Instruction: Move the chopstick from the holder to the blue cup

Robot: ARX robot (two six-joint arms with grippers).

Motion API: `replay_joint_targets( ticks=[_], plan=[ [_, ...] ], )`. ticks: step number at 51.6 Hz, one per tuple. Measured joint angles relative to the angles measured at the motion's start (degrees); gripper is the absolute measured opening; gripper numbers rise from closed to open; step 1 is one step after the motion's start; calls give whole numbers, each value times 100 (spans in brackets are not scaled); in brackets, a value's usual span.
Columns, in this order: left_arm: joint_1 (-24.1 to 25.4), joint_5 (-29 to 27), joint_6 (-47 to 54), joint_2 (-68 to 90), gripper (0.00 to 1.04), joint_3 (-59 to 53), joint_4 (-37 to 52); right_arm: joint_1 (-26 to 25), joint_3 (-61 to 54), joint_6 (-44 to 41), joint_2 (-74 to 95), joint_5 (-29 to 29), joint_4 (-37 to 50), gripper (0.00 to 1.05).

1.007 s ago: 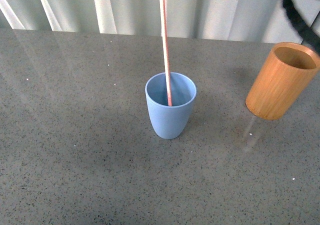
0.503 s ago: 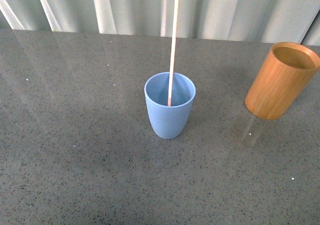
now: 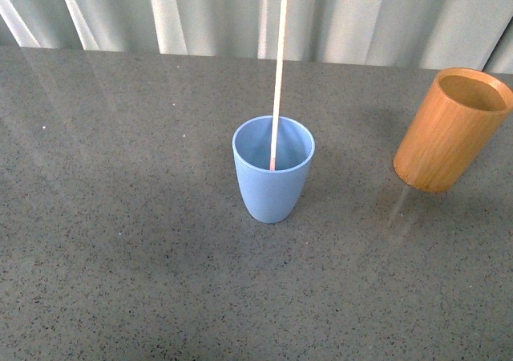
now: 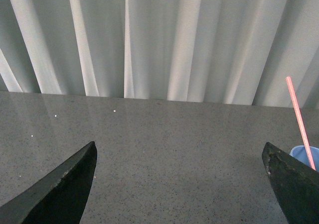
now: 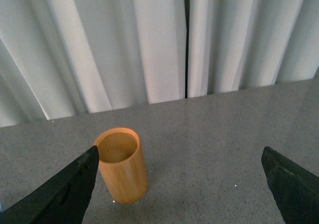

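Wrist views: left claw [image 4: 179, 184] and right claw [image 5: 179, 184] both spread wide, empty (chopstick [image 3: 277, 80] in blue cup [image 3: 273, 180])

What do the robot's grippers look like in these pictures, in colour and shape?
Only fingertips show, in the wrist views. The left gripper has two matte black, wedge-shaped fingers tapering to blunt tips. The right gripper looks the same. No cables or markings are visible.

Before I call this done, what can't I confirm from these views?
- Chopstick: its tip sits inside the cup; front view does not show where it rests.
- Cup in left wrist view: only a sliver of rim shows, cut off by the tool finger.
- Holder floor: shaded in both views.
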Motion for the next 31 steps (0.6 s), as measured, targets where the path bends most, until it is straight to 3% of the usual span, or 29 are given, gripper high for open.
replay_joint_targets(
  ticks=[13, 18, 24, 31],
  plan=[
    [0, 2, 2, 0, 98, 0, 0, 227, -175, 61, -315, 295, -247, 94],
    [2, 2, 0, 0, 98, 0, 0, -105, -505, -308, -538, -929, 498, 80],
    [0, -2, 0, 0, 98, 0, 0, -492, -680, -509, -789, -1823, 575, 62],
    [0, 0, 0, 0, 98, 0, 0, -931, -817, -592, -994, -2026, 522, 41]
  ],
)
